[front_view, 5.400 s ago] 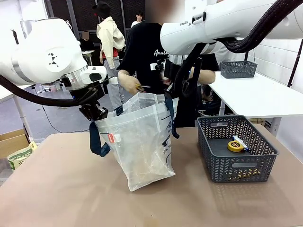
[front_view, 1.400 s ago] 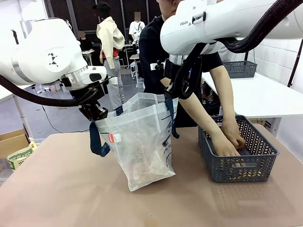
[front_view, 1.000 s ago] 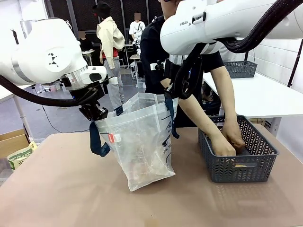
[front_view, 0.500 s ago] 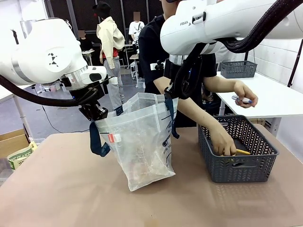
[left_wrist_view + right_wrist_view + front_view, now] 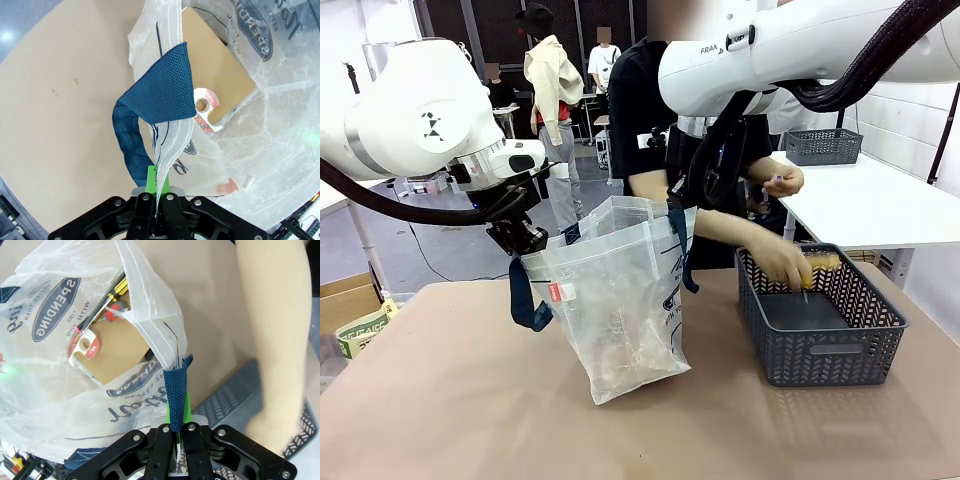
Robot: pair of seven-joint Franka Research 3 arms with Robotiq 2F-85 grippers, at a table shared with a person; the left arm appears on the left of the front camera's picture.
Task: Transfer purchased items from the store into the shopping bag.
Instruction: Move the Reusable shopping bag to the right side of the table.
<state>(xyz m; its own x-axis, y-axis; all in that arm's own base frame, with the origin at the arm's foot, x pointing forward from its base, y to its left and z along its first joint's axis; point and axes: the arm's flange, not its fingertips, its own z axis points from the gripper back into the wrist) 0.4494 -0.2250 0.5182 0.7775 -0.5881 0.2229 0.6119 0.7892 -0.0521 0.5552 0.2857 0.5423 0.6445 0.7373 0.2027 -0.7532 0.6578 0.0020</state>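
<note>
Two-handedly stretching the shopping bag [image 5: 620, 320] open between left gripper [image 5: 157, 175] and right gripper [image 5: 177, 412], both clamped shut on its rim, steady for the person's hand [image 5: 782, 265].

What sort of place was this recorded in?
Likely a robotics lab staging a shop checkout: left gripper and right gripper hold a shopping bag open on a plain table, beside a grey basket; a white worktable stands behind.

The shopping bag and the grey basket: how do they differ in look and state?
The shopping bag is translucent white; the basket is dark grey openwork. The left end effector and right end effector pinch the bag's rim; neither touches the basket. Both sit open on the table.
</note>
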